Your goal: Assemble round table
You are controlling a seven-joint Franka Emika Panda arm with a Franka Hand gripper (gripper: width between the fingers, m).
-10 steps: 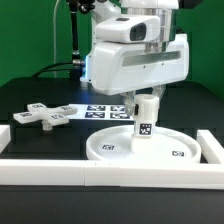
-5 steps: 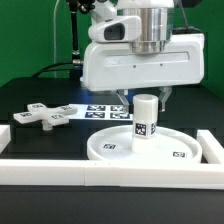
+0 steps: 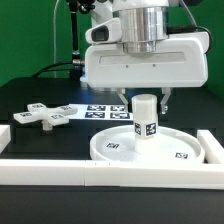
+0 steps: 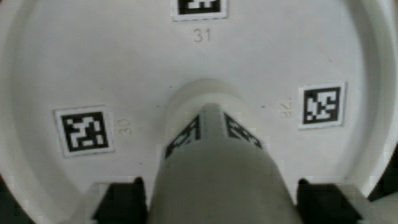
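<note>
Disc [image 3: 170, 138] [image 4: 107, 60]: one, white, rimmed, flat on the black table [image 3: 40, 138], taken here as the landmark
Leg [image 3: 144, 120] [image 4: 217, 160]: one, short white cylinder, upright on the hub at the middle of the disc
Cross foot [image 3: 45, 115]: one, propped above the table on its short stem, well apart from the disc, toward the exterior view's left
Claw [image 3: 143, 102] [image 4: 219, 195]: one, straight above the middle of the disc, partly closed, gripping the leg
Fingers [image 3: 164, 100] [image 4: 317, 196]: two, dark, one on either side of the top of the leg
Tags on the disc [image 4: 84, 131]: three counted on its floor in the wrist view, two in the exterior view
Tags on the leg [image 3: 143, 128]: two facing the exterior view, two showing in the wrist view
Marker board [image 3: 103, 111]: one, flat on the table just behind the disc, partly hidden by the leg and the claw
Rail [image 3: 60, 170]: one long white bar across the front of the disc, nearer the exterior camera; a second piece just beside the disc on the exterior view's right
</note>
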